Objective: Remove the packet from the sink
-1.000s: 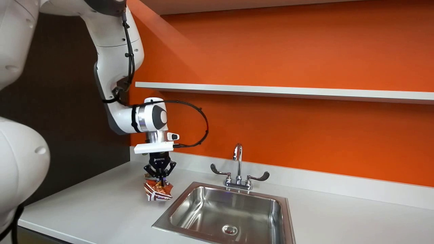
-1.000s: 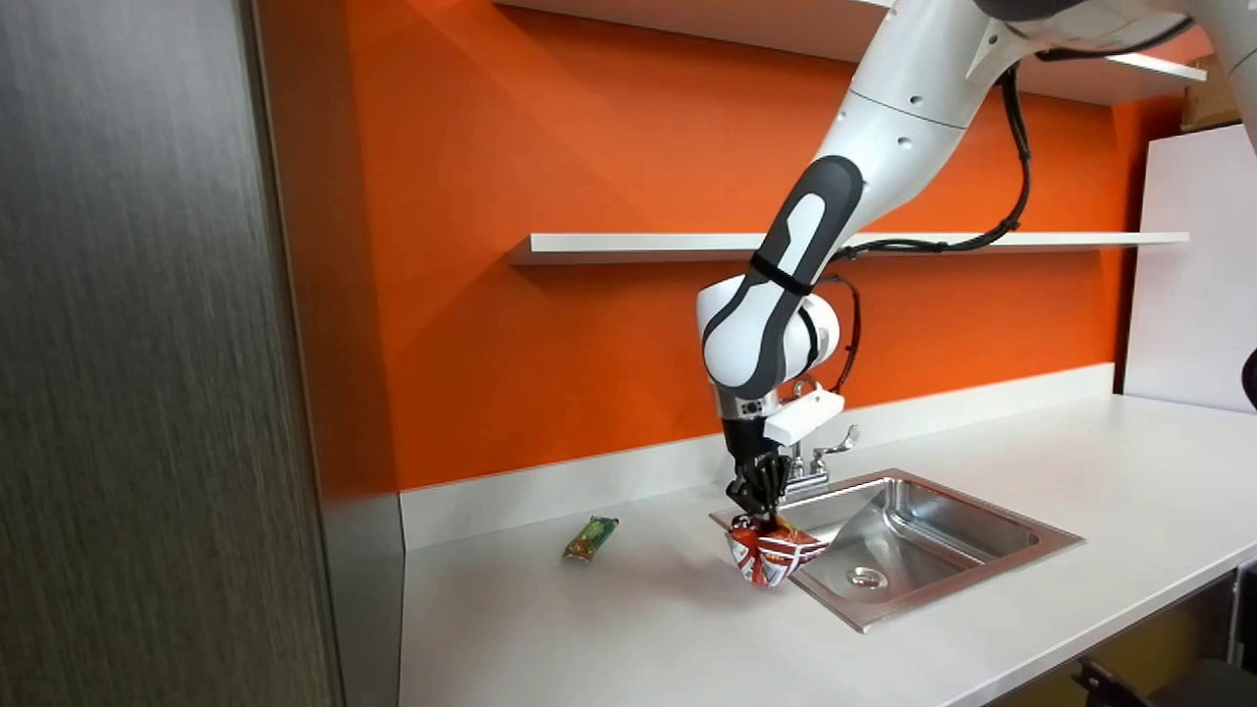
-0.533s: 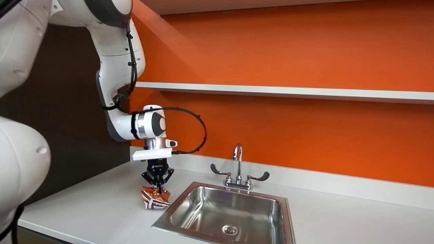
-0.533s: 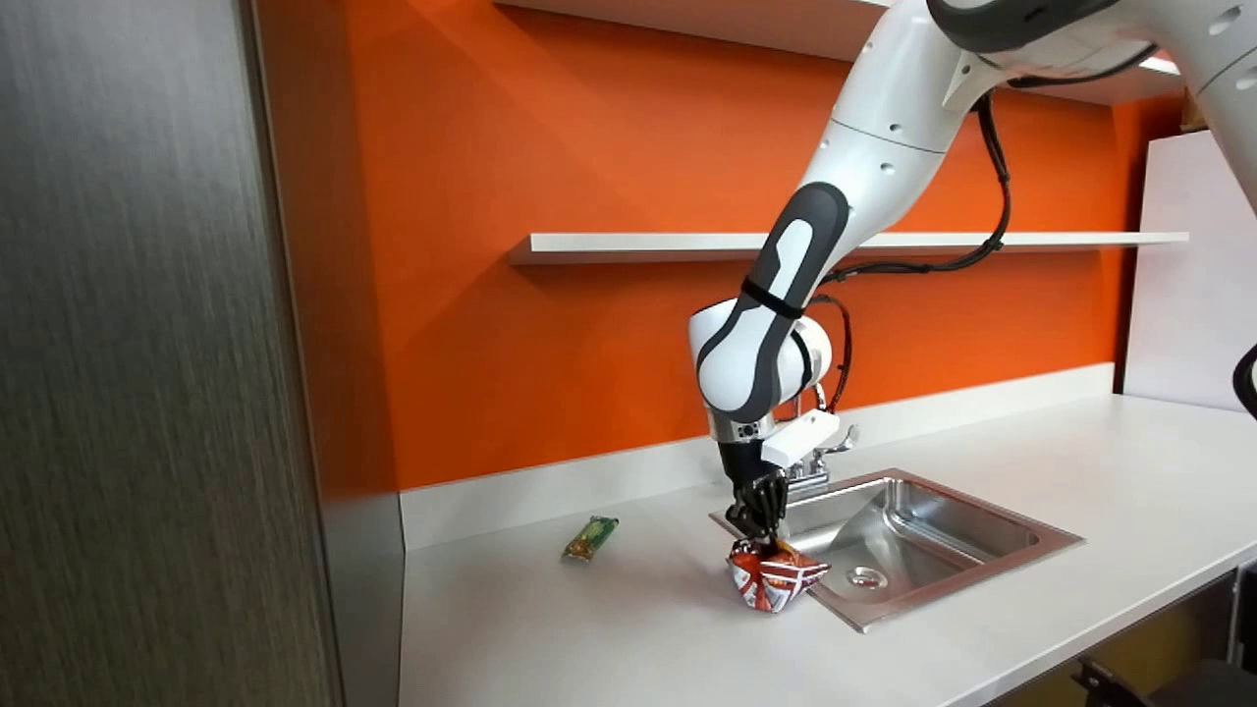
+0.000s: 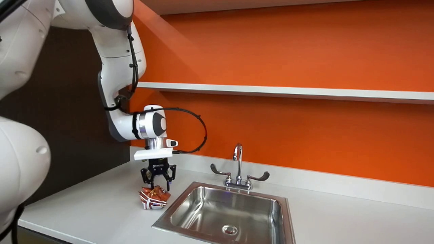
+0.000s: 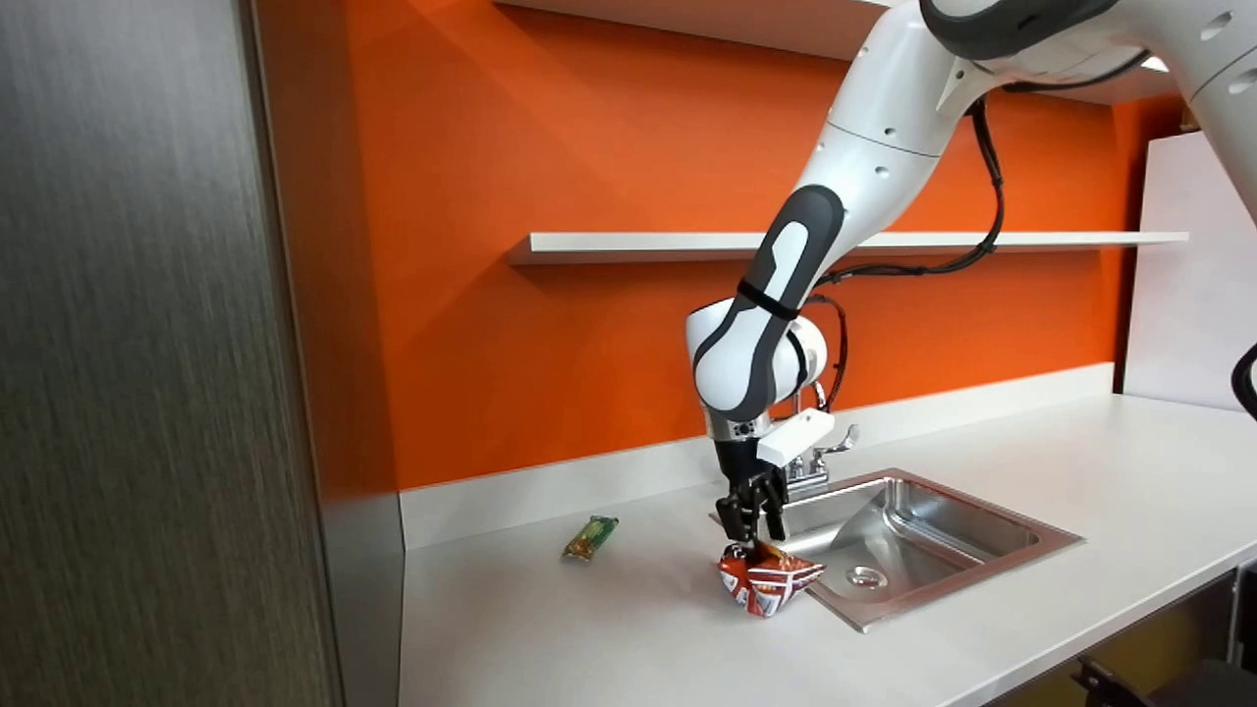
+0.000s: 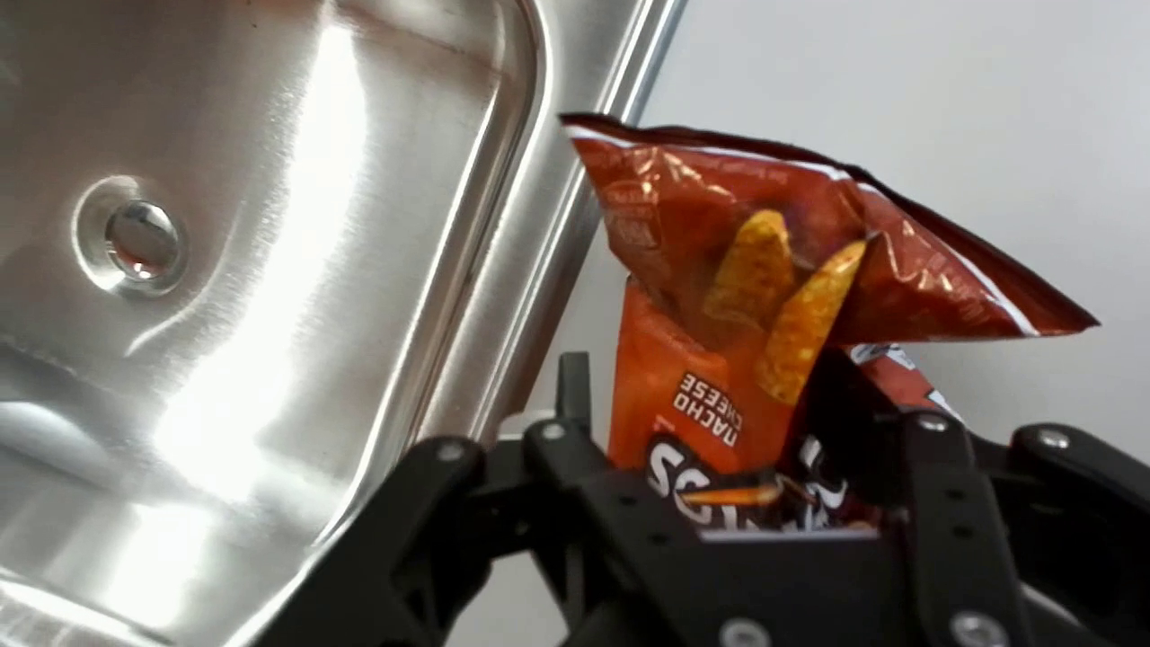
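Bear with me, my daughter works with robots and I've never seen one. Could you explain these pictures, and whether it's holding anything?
That's a white robot arm with black fingers at its end. The wide pictures are taken from two spots away from it; the close-up looks down from its wrist. On the counter, beside the steel sink, sits a chip bag. A small green packet lies on the counter too, farther from the sink. The fingers stand apart at the top of the bag, so nothing seems to be held; whether one touches it, I can't tell.
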Tool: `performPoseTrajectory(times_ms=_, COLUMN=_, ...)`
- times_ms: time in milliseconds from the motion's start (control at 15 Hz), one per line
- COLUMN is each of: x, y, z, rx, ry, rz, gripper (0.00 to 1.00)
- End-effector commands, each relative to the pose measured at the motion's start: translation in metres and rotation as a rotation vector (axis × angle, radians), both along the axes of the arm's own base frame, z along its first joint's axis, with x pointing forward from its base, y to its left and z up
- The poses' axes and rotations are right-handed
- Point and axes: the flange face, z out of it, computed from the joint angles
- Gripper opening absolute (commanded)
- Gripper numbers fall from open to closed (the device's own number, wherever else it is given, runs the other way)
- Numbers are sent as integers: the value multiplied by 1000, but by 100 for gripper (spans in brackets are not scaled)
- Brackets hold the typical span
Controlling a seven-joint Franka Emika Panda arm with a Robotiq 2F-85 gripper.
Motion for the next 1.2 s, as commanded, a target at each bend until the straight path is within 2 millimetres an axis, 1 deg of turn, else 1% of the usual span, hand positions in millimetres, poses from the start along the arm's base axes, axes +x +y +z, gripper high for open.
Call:
performPoseTrajectory(times_ms=0, x=0, y=4, z=23, rx=-17, ry=-15, rz=-6, gripper=96)
performPoseTrajectory(times_ms=67, x=-1, y=4, z=28, rx=-15, ry=-21, rz=-6, gripper=100)
performPoseTrajectory(times_ms=333, x=-4, y=5, z=46, rx=-4, ry=-41, rz=-12, gripper=100)
performPoseTrajectory(times_ms=467, x=-10, y=5, z=55, rx=8, ry=-45, rz=-24, gripper=100)
performPoseTrajectory(times_ms=733, x=-29, y=1, z=70, rx=48, ry=-57, rz=-104, gripper=100)
performPoseTrajectory(times_ms=1000, x=-55, y=-13, z=86, rx=102, ry=-85, rz=-247, gripper=100)
performPoseTrajectory(times_ms=1133, x=-69, y=-23, z=96, rx=126, ry=-101, rz=-313, gripper=100)
